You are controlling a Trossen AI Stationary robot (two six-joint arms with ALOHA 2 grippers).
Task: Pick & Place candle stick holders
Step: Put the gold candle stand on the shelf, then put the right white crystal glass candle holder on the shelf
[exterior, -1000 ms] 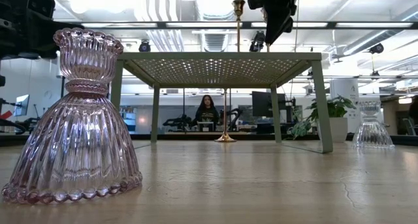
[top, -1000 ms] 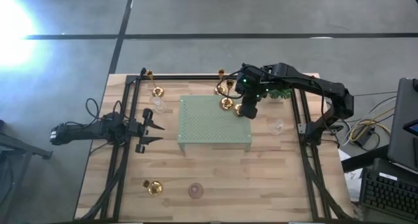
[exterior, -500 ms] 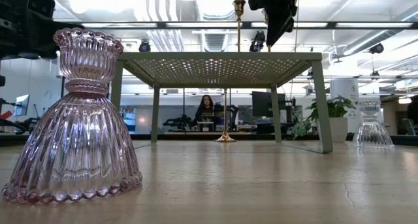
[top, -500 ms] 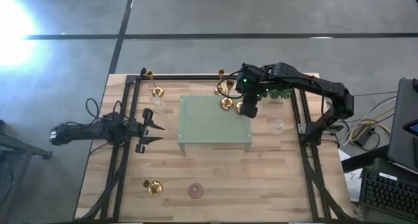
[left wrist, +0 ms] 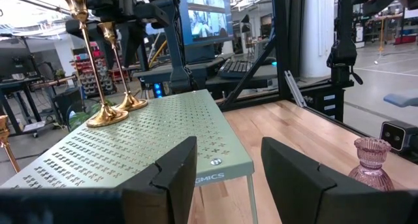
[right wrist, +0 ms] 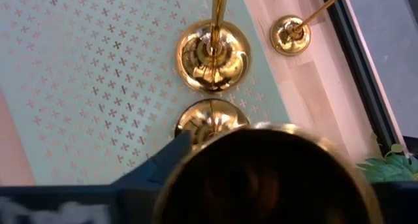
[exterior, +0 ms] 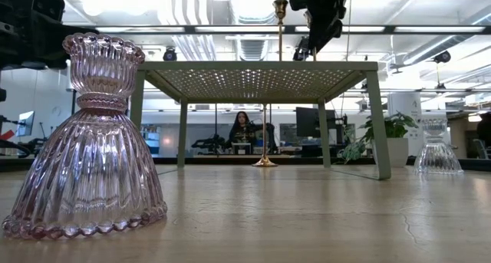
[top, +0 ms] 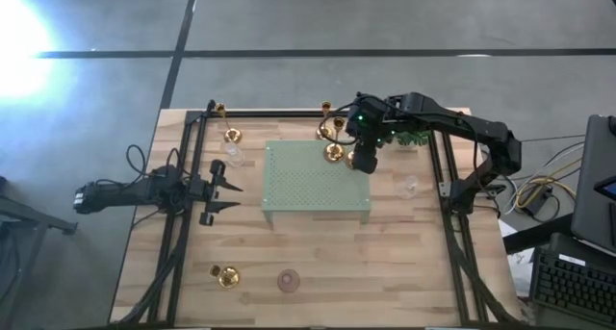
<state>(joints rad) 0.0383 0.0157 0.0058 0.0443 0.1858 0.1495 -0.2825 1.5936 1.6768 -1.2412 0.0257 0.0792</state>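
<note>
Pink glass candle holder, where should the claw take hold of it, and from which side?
Take the pink glass candle holder at its narrow neck, coming in level from the side. It stands upright; the ribbed skirt below flares steeply and would probably slip.

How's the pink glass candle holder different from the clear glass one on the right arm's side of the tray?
The pink glass holder is tinted, while the clear glass holder is colourless. The pink one stands well away from the tray, close to the low camera. The clear one stands just beside the tray. Both are upright and ribbed, with flared bases.
</note>
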